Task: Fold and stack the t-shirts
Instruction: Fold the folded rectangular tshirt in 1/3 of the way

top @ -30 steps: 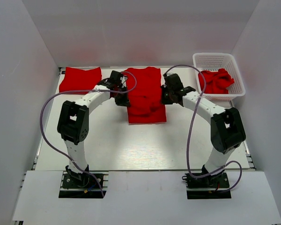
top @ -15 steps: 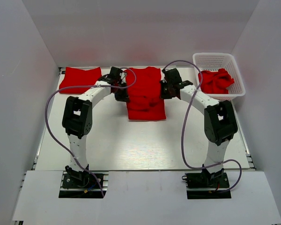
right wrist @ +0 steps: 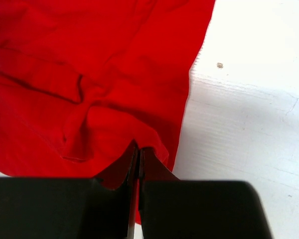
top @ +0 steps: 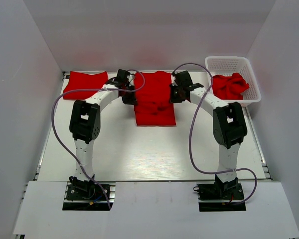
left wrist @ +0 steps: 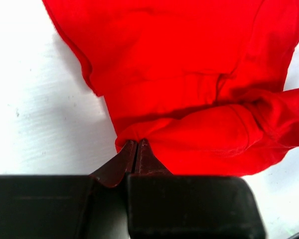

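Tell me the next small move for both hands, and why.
Probably open both hands to let go of the t-shirt's edge: the left hand and right hand are shut on opposite sides of the middle t-shirt, its fold partway over.

The tabletop (top: 139,154) was white and matte, filling the centre of the overhead view. A plain white back wall (top: 149,35) closed off the top of the frame. A white left panel (top: 20,124) and a white right panel (top: 284,129) stood along either side. A metal rail (top: 41,159) ran down the tabletop's left edge. A white board (top: 154,209) spanned the bottom. Lighting was diffuse and shadows soft. In the right wrist view the surface bore fine scratches and a small dark speck (right wrist: 220,65).
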